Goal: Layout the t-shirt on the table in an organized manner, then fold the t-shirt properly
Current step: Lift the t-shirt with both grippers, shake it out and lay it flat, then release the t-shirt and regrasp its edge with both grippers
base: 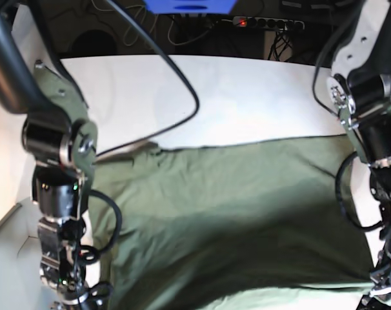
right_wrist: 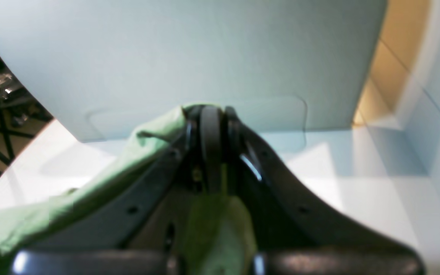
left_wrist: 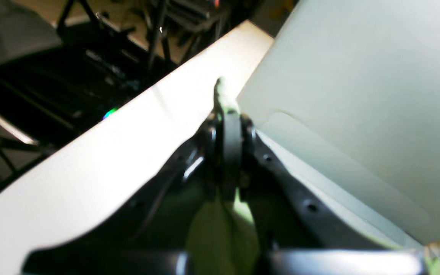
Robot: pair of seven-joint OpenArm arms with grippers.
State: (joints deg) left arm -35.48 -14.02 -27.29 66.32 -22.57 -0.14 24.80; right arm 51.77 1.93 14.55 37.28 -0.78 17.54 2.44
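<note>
The olive green t-shirt (base: 234, 219) lies spread across the near half of the white table (base: 247, 90), with its near edge lifted at both corners. My left gripper (left_wrist: 229, 118) is shut on the t-shirt; a tuft of cloth (left_wrist: 223, 93) sticks out past the tips. In the base view it is at the near right corner (base: 384, 284). My right gripper (right_wrist: 210, 114) is shut on the t-shirt too, and cloth (right_wrist: 52, 214) drapes off to its left. In the base view it is at the near left corner (base: 73, 294). The collar is not visible.
A black cable (base: 182, 84) loops over the table's far left part. A power strip (base: 266, 22) lies beyond the far edge. A pale panel (left_wrist: 357, 95) stands close in front of both wrist cameras. Dark stands and gear (left_wrist: 71, 57) sit beyond the table's edge.
</note>
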